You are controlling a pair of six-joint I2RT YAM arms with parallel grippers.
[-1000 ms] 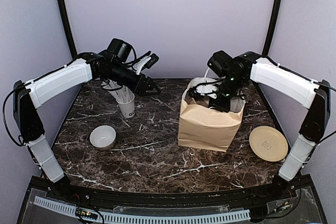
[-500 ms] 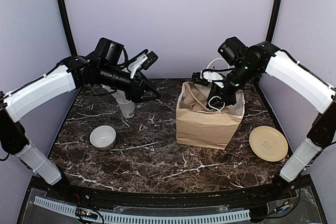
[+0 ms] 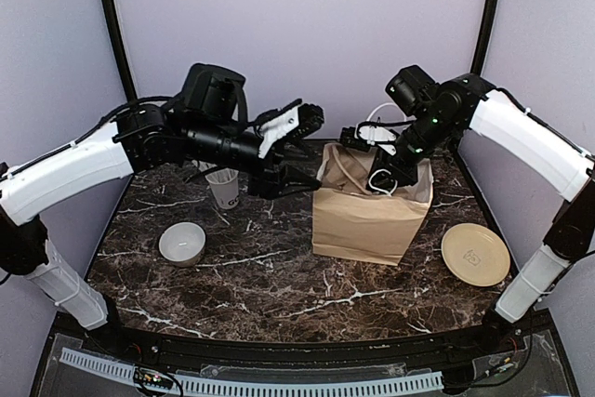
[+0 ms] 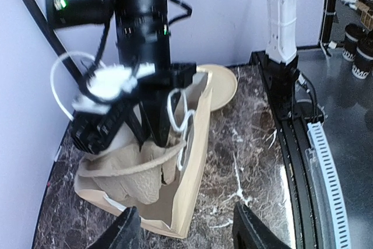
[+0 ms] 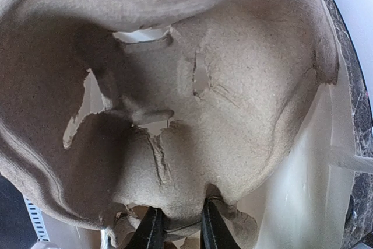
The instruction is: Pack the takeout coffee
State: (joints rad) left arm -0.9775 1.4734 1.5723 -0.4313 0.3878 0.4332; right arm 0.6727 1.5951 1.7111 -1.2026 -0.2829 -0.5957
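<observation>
Brown paper bag holds pulp tray, top protruding; right wrist view shows right jaws pinching its edge; left jaws spread.

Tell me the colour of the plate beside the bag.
Pale cream; the plate shows best in the top external view.

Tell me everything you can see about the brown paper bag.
The brown paper bag stands upright on the marble table, right of centre, its mouth open and crumpled. Its white cord handles hang at the rim. A pulp tray sits in its mouth, pinched by the right hand.
</observation>
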